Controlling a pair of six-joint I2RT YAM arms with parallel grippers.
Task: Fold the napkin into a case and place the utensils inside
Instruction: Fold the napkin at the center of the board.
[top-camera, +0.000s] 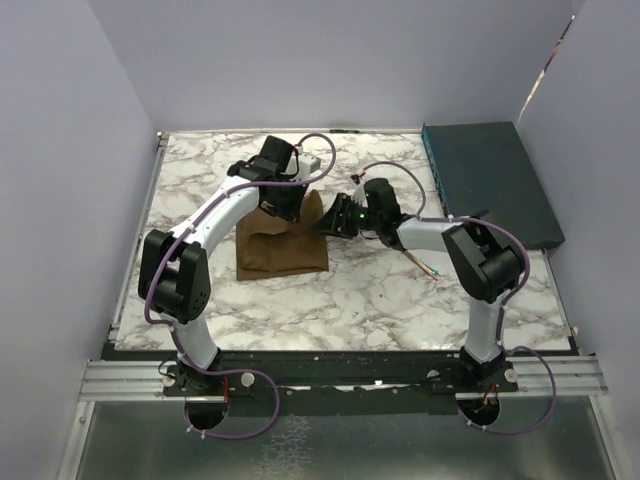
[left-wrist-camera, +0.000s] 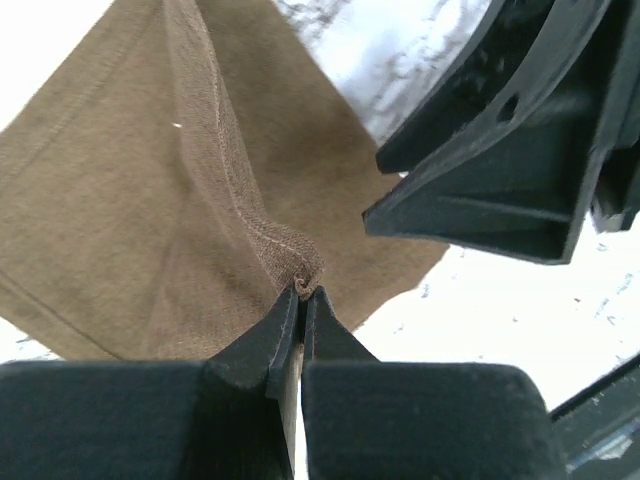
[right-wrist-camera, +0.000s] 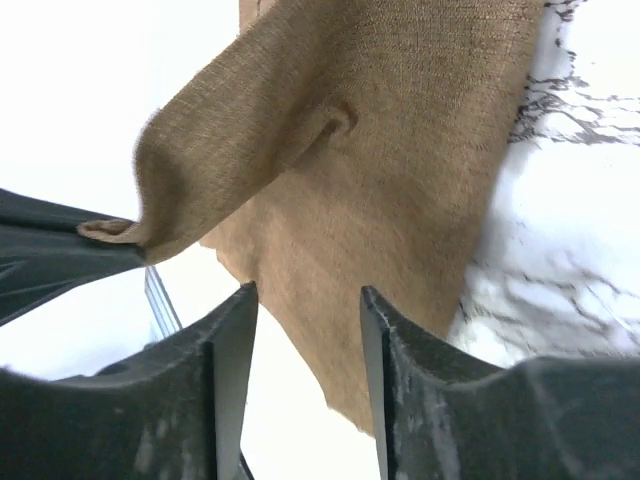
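Observation:
The brown napkin (top-camera: 283, 247) lies partly folded on the marble table, left of centre. My left gripper (top-camera: 290, 208) is shut on a corner of the napkin (left-wrist-camera: 150, 200) and holds that corner lifted, with the cloth pinched between its fingertips (left-wrist-camera: 288, 322). My right gripper (top-camera: 326, 223) is open just right of the napkin's far right edge. In the right wrist view the napkin (right-wrist-camera: 380, 190) hangs in front of its spread fingers (right-wrist-camera: 232, 330), with nothing between them. The thin wooden-coloured sticks with teal ends lie on the table under the right arm, mostly hidden.
A dark teal flat box (top-camera: 490, 180) lies at the far right of the marble table (top-camera: 350, 300). Purple walls close in the back and both sides. The right gripper's black body (left-wrist-camera: 520, 130) shows close by in the left wrist view.

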